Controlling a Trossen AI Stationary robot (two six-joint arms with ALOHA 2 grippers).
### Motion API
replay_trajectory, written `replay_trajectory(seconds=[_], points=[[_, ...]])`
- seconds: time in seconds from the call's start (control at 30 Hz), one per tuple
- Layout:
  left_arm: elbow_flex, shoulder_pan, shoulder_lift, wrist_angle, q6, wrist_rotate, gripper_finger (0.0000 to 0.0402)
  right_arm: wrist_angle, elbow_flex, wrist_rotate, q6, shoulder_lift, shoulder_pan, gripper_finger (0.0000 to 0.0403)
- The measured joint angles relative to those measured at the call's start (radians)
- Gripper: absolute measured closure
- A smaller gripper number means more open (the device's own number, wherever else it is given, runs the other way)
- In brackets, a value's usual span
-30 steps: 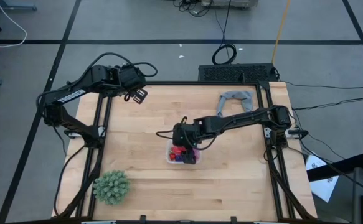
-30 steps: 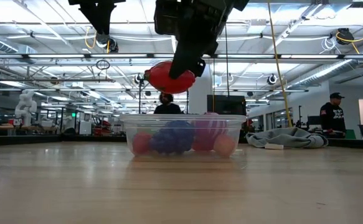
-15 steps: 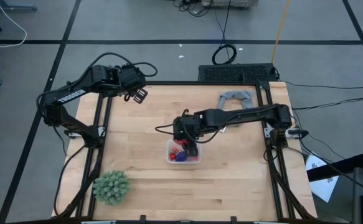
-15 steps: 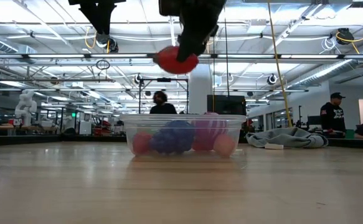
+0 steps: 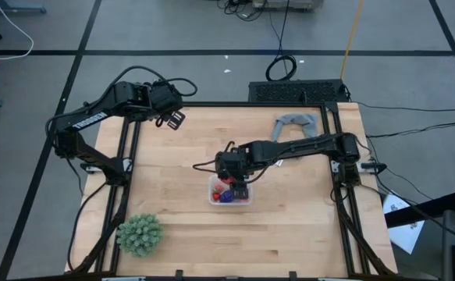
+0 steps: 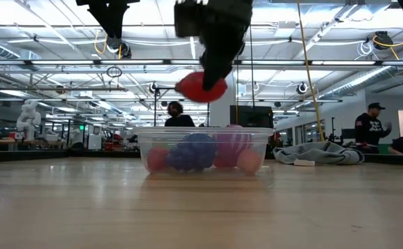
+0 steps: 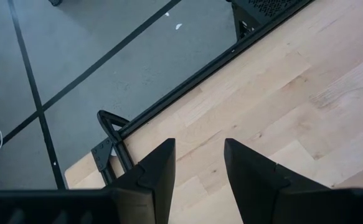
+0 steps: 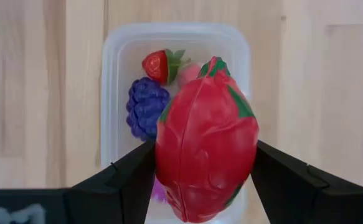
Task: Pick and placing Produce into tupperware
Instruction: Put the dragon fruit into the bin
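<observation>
Wood table: one tupperware, one strawberry, one grape bunch.

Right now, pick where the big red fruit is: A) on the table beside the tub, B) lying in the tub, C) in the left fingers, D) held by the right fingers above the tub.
D: the right gripper clamps the red fruit above the clear tub, clear of its rim.

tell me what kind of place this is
Probably a robotics lab or open workshop hall: a wooden table on taped grey floor, ceiling pipes and strip lights, people at distant desks.
</observation>
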Motion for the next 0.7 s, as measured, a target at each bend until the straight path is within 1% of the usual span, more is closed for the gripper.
replay_trajectory(seconds=[0.07,0.2,0.47,0.7], points=[[0.0,0.0,0.0,0.0,0.0,0.0,0.0259,0.007,0.0,-0.023,-0.004,0.027,0.002,0.0171],[0.0,0.0,0.0,0.0,0.0,-0.004,0.0259,0.022,-0.001,-0.026,-0.008,0.063,0.008,0.0171],[0.0,0.0,0.0,0.0,0.0,-0.007,0.0259,0.08,-0.002,-0.027,-0.01,0.094,0.035,0.0172],[0.0,0.0,0.0,-0.001,0.001,-0.008,0.0259,0.093,0.0,-0.024,-0.018,0.111,0.035,0.0172]])
